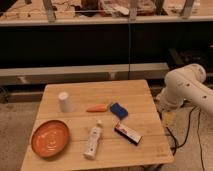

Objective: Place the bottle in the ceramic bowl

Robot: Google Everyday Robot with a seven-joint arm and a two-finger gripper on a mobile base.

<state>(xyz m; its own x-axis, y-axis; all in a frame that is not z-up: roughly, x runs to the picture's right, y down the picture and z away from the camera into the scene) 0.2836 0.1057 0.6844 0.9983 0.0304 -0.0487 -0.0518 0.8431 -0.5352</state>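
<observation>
Bottle (93, 141): lies flat near the front edge of the tabletop (137, 97), cap pointing away from the camera, just right of the ceramic bowl (50, 139) and not touching it.
Bottle handling: judged light and fairly stiff. It is smooth plastic, so likely slippery, and round enough to roll if nudged from the side.
Bottle hold: best taken across the middle of the body, fingers on its two long sides. The narrow cap end offers less to grip and would let it swing.
Ceramic bowl: sits at the front left corner, wide, shallow and empty. It is glossy and hard, so probably heavy enough to stay put, yet chippable. The bottle should be lowered in, not dropped.
Dark box (127, 133): lies right of the bottle, close by but apart, and could crowd a finger on that side.
Orange piece (97, 107) and blue object (118, 110): sit mid-table, behind the bottle and clear of it.
White cup (65, 101): stands upright farther back on the left.
Pincer (167, 114): hangs off the tabletop's right edge under the white arm (189, 87), well apart from the bottle, fingers spread and holding nothing.
Progress: the reach has not begun.
</observation>
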